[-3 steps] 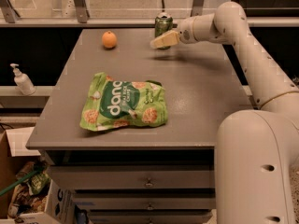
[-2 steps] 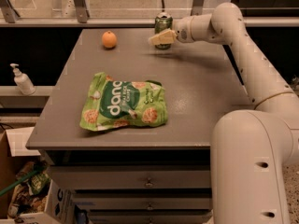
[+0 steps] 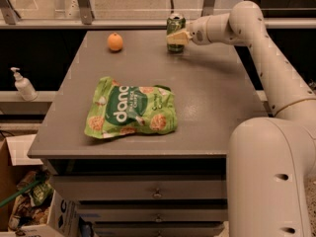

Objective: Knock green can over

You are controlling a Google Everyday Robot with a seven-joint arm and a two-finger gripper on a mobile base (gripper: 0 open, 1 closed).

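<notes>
Finds can (image 3: 175, 22) upright at far edge of table (image 3: 212, 98), long axis vertical. Puts gripper (image 3: 177, 37) against its lower front, reaching from the right; cannot tell whether open or closed. Leaves orange (image 3: 115, 42) well left, bag (image 3: 132, 112) nearer front, neither likely blocking a topple

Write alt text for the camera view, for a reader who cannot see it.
The robot's gripper is at an upright green can near the far edge of a grey table, covering its lower half in this view. An orange sits to the can's left, and a bright green snack bag lies flat nearer the camera.
</notes>
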